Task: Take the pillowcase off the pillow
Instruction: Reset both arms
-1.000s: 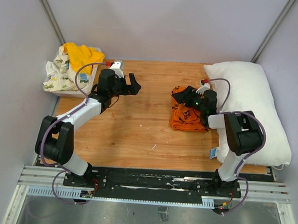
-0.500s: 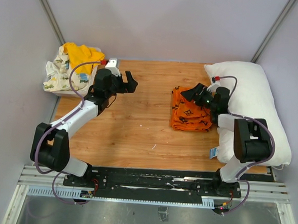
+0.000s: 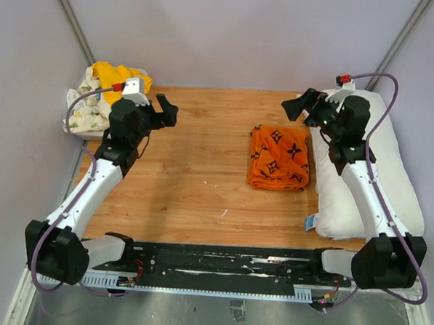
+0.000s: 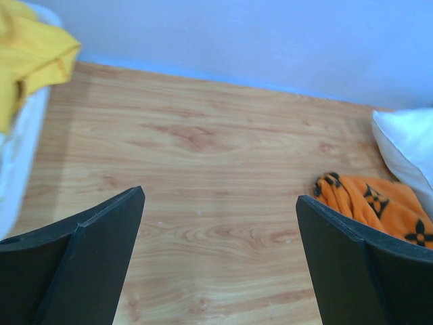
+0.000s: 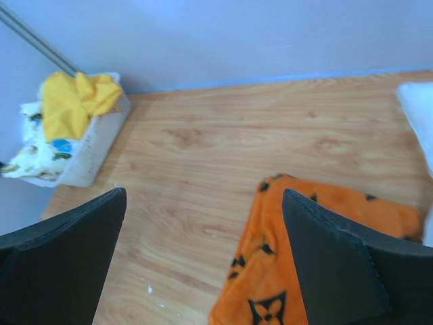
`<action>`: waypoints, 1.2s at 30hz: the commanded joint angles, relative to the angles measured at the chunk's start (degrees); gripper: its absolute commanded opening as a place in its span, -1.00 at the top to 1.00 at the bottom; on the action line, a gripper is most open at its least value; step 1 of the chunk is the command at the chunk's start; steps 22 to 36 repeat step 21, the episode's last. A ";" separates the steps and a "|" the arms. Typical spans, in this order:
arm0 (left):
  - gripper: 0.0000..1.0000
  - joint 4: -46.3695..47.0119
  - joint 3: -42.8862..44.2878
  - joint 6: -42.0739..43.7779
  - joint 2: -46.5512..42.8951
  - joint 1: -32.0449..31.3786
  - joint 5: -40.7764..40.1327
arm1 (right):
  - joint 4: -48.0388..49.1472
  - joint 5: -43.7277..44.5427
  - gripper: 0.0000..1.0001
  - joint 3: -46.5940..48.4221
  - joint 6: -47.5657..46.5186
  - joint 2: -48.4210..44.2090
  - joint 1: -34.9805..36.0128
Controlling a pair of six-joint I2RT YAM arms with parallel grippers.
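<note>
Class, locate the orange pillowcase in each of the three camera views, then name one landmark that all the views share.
Top external: the pillowcase lies right of centre on the table, beside the pillow.
Left wrist: lower right, just below the pillow's corner.
Right wrist: bottom, right of centre.
Shared landmark: the white pillow, to the pillowcase's right in every view.

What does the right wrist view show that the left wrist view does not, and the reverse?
Only the right wrist view: the floral cloth and the right jaws, open. Only the left wrist view: the left jaws, open. Both: the yellow cloth, the orange pillowcase, a corner of the pillow and the table.
</note>
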 commanded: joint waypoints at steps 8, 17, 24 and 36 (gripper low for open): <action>-0.99 -3.47 -4.44 -3.53 -7.48 6.17 4.19 | -11.30 10.09 -0.97 -3.93 -8.18 -2.99 1.54; -0.99 -2.72 -4.88 -2.93 -7.36 6.17 3.46 | -9.09 8.03 -0.97 -5.18 -7.99 -2.70 1.48; -0.99 -0.65 -6.02 -2.75 -7.14 6.17 4.27 | -7.14 6.86 -0.97 -6.86 -9.04 -3.11 1.42; -0.99 -0.65 -6.02 -2.75 -7.14 6.17 4.27 | -7.14 6.86 -0.97 -6.86 -9.04 -3.11 1.42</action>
